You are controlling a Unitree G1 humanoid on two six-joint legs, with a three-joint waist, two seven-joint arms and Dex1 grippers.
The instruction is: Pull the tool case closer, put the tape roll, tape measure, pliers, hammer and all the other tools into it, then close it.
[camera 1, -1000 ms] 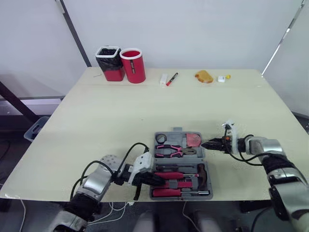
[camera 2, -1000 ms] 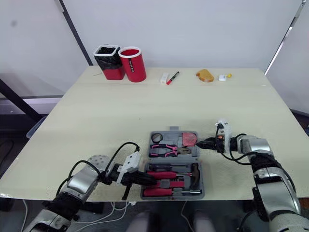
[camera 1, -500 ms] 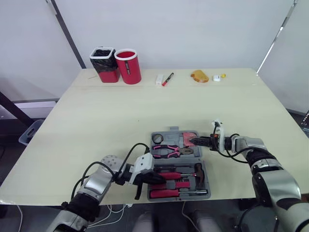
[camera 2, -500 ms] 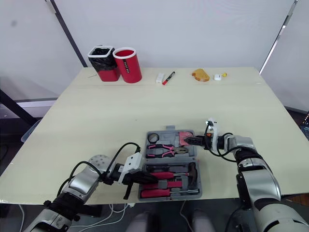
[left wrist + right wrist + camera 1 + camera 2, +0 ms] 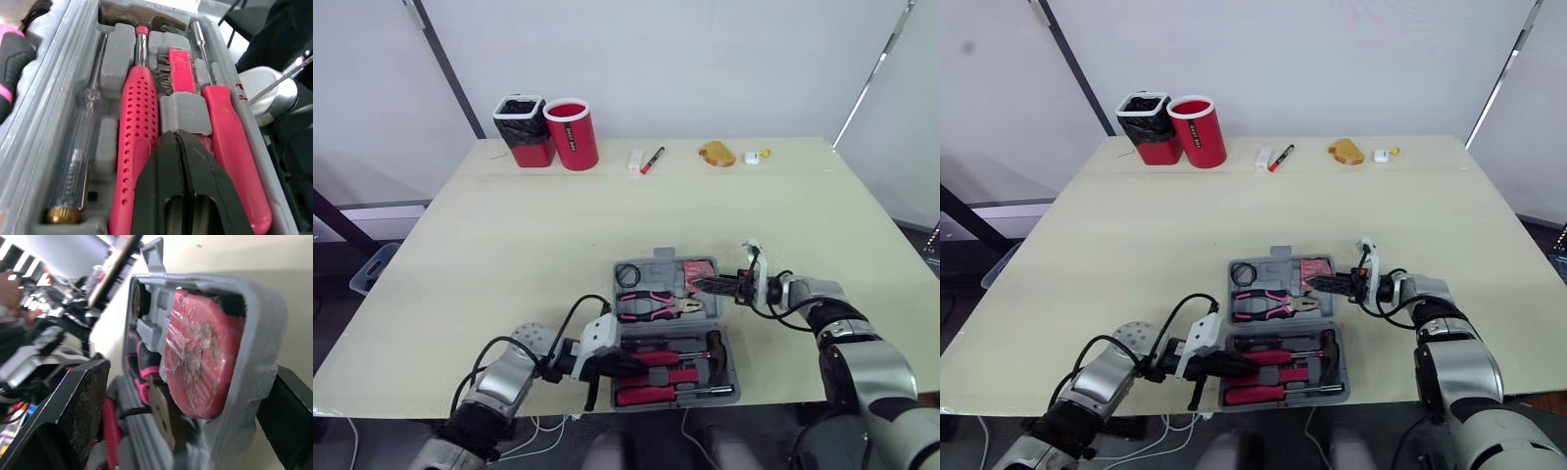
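Pressing its two black fingers flat together with nothing between them, the left gripper (image 5: 175,139) sits low over the near half of the open tool case (image 5: 658,264). Its tip is above a grey insert block, between the perforated red handle of the hammer (image 5: 138,142) and a red-handled screwdriver (image 5: 230,147). A clear-handled screwdriver (image 5: 80,147) lies in the slot on the hammer's other side.

The right gripper (image 5: 698,283) is spread wide at the case's far right corner, one finger on each side of the wall; whether they touch it cannot be told. In that corner pocket sits the pink tape measure (image 5: 203,362), wrapped in crinkled film. The pliers (image 5: 651,308) lie in the far half, and the black tape roll (image 5: 626,275) fills the far left pocket.

The case rests at the near edge of the worktop (image 5: 558,235). At the far edge stand a black-lined bin (image 5: 524,130) and a red cup (image 5: 572,134), whose lettering is too small to read, with a marker (image 5: 651,160) and an orange object (image 5: 715,154) further right.
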